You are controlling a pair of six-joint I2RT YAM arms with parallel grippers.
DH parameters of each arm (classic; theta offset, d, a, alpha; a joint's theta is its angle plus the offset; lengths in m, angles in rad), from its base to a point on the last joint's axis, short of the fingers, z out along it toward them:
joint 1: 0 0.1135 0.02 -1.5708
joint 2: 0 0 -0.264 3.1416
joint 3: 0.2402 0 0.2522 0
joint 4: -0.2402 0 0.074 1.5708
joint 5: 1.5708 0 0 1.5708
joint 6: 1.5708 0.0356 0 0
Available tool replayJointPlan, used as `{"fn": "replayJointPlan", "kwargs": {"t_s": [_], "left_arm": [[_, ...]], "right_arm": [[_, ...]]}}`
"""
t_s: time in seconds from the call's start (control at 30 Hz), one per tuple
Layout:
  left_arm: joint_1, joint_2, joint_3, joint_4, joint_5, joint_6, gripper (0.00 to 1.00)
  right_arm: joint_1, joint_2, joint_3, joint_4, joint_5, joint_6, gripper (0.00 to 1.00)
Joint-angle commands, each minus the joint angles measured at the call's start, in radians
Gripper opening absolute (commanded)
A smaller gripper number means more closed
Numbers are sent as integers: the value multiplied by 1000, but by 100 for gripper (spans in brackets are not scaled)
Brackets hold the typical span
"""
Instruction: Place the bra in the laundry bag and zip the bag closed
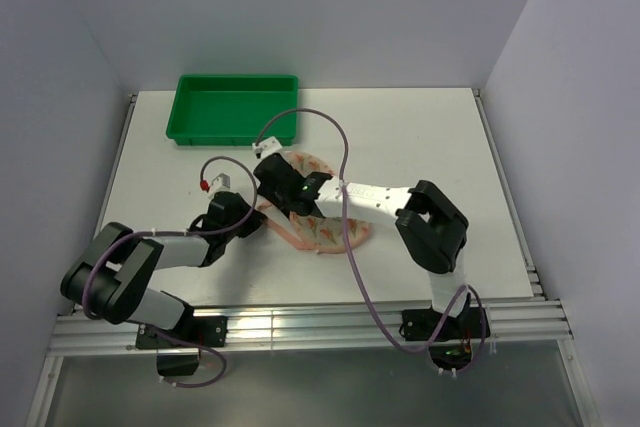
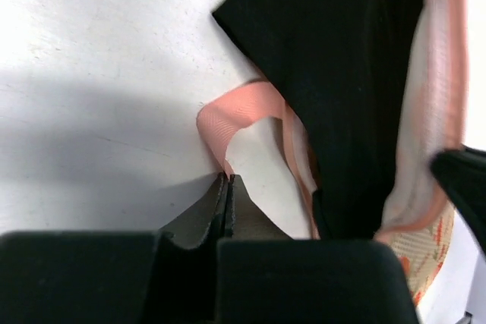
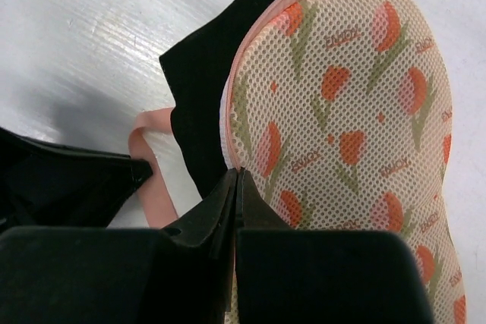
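The laundry bag (image 3: 342,96) is pale pink mesh with orange-and-green print and lies mid-table (image 1: 335,232). The black bra (image 3: 199,89) sticks out from under its lid edge; it also shows in the left wrist view (image 2: 342,73). My left gripper (image 2: 226,177) is shut on the bag's pink loop (image 2: 228,115), low on the table. My right gripper (image 3: 238,172) is shut on the bag's pink zipper edging, right beside the bra. In the top view both grippers, left (image 1: 252,215) and right (image 1: 272,192), meet at the bag's left end, and the arms hide the bra.
A green plastic tray (image 1: 235,132) stands at the back left of the white table (image 1: 420,137). The right arm's forearm lies across the bag. Purple cables loop over both arms. Walls close in the table on three sides.
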Motion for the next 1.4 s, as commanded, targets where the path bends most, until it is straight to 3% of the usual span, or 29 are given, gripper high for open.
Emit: {"fn": "replayJointPlan", "kwargs": {"t_s": [0.0, 0.33, 0.47, 0.6, 0.73, 0.83, 0.97, 1.1, 1.23, 1.37], "left_arm": [[3, -38, 17, 4, -47, 43, 0], [-5, -479, 143, -231, -59, 98, 0], [-18, -599, 250, -323, -42, 123, 0], [-142, -524, 399, -349, -70, 171, 0], [-366, -397, 557, -383, -209, 296, 0], [-382, -348, 563, -372, -237, 291, 0], [-436, -328, 715, -438, -279, 370, 0], [-427, -355, 628, -467, -352, 329, 0], [-316, -447, 380, -394, -265, 209, 0], [-287, -478, 381, -393, -251, 215, 0]], "right_arm": [[-17, -125, -29, 59, -20, 28, 0], [-123, -448, -273, 243, -100, 71, 0], [-200, -564, -458, 381, -158, 146, 0], [-266, -656, -609, 522, -248, 235, 0], [-296, -668, -638, 564, -311, 269, 0], [-321, -632, -618, 558, -366, 295, 0], [-329, -731, -594, 555, -342, 273, 0], [-333, -830, -603, 480, -334, 264, 0], [-333, -920, -606, 419, -339, 237, 0], [-342, -868, -474, 240, -271, 169, 0]]}}
